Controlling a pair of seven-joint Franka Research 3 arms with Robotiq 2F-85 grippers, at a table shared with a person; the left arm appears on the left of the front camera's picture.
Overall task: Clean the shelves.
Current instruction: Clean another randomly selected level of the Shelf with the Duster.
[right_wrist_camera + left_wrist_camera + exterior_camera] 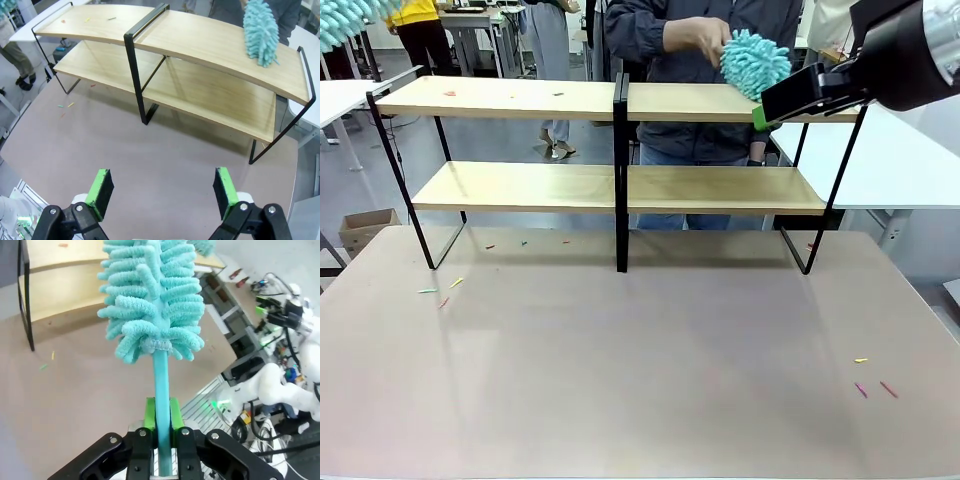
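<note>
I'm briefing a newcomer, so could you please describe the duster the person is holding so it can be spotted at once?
Start at the two-tier wooden shelves on the table. On the right half of the top board rests a fluffy teal duster, gripped by the person's hand. Unlike the matching duster clamped in the left gripper, it touches the shelf.

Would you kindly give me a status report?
Left gripper shut on duster. Right gripper open, empty. Shelves: scraps on top board. Person's hand holds second duster there.
</note>
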